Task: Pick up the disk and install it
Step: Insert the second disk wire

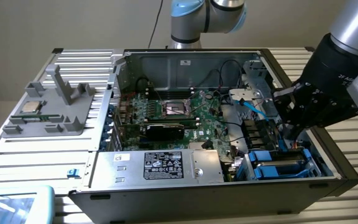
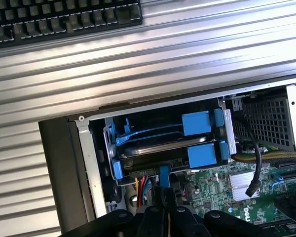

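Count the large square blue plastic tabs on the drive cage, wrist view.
2. One square blue plastic tab sits by the case's outer wall; the other blue tab lies beside it, nearer the green circuit board. Others may be hidden lower in the cage.

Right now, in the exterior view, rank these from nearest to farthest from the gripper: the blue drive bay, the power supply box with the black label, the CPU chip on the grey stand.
1. Blue drive bay: just below the gripper, in the case's corner at the exterior view's right.
2. Power supply box: along the case's front, mid-picture.
3. CPU chip: on the grey stand, outside the case, far at the exterior view's left.
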